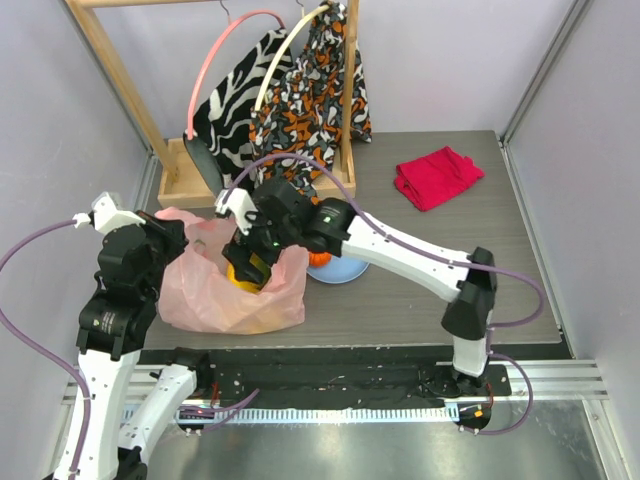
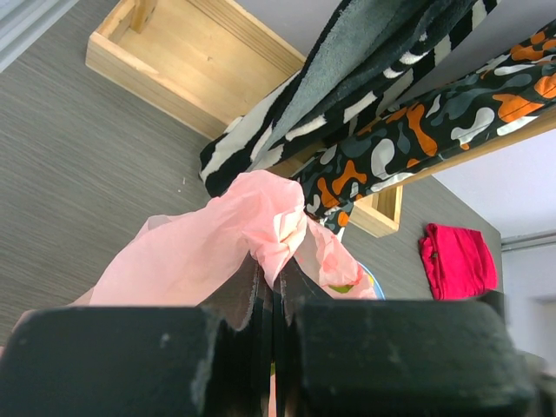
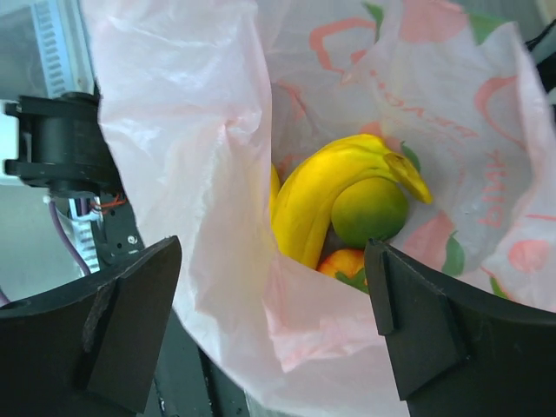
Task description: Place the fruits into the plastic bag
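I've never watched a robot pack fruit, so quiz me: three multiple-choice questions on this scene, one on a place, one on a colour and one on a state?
1. Where are the bananas? A) held in the air B) inside the plastic bag C) out of sight
2. What colour is the folded cloth lying far right in the overhead view? A) red B) blue C) white
3. The right arm's fingers are: A) shut on a banana B) shut on the bag's rim C) open, holding nothing
Answers: 1 B, they lie in the bag beside a green fruit. 2 A, it is plainly red. 3 C, they stand wide apart above the bag's mouth.
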### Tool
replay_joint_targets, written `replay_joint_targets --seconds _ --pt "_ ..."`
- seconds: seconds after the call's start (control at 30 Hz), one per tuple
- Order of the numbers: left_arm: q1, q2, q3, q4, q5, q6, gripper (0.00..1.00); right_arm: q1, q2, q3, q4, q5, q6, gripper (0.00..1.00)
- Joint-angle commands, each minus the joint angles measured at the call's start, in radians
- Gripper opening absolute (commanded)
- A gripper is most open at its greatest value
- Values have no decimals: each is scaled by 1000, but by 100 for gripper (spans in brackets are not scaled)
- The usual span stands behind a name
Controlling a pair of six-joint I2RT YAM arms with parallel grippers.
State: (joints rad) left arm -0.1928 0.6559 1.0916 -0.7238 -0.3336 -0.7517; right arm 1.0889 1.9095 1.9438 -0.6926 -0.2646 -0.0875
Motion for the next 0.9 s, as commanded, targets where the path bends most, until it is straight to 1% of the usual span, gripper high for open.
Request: replay_joint_targets --seconds 0.0,0.03,0.1,0.13,0.17,0.2,0.23,0.27,0.3,0.33,0.37,0.43,0.5,0.63,0.87 --pt "6 -10 19 15 -25 2 0 -26 -194 -113 243 63 72 94" --pt "6 -12 19 15 -25 2 0 -47 -216 -161 284 92 86 93" --pt "6 -9 21 18 -24 2 0 -70 -277 -207 312 132 129 92" --pt "6 -7 19 17 -24 2 0 -104 -297 -254 332 180 161 91" --pt "6 -9 19 18 -24 2 0 -121 -329 -278 340 195 176 90" --pt "6 -7 21 18 -22 2 0 -147 -346 -301 340 208 195 90" --pt "6 -6 21 20 -21 2 0 -171 -358 -346 340 223 247 88" --pt "6 -6 22 20 -21 2 0 -229 -371 -370 338 243 271 88" --pt "6 -6 22 20 -21 0 0 -256 -401 -397 338 251 300 87" --pt "6 -6 24 20 -21 2 0 -283 -415 -452 337 255 324 86" --pt "6 -6 21 20 -21 2 0 -326 -432 -479 334 295 350 86" --pt "6 -9 22 18 -19 2 0 -362 -470 -550 323 306 365 85" --pt "6 -9 21 17 -18 2 0 -388 -490 -589 315 323 381 85" --pt "6 -6 22 20 -10 2 0 -396 -498 -641 289 326 397 85" --pt "6 1 28 26 -5 -1 0 -406 -472 -645 285 306 419 85"
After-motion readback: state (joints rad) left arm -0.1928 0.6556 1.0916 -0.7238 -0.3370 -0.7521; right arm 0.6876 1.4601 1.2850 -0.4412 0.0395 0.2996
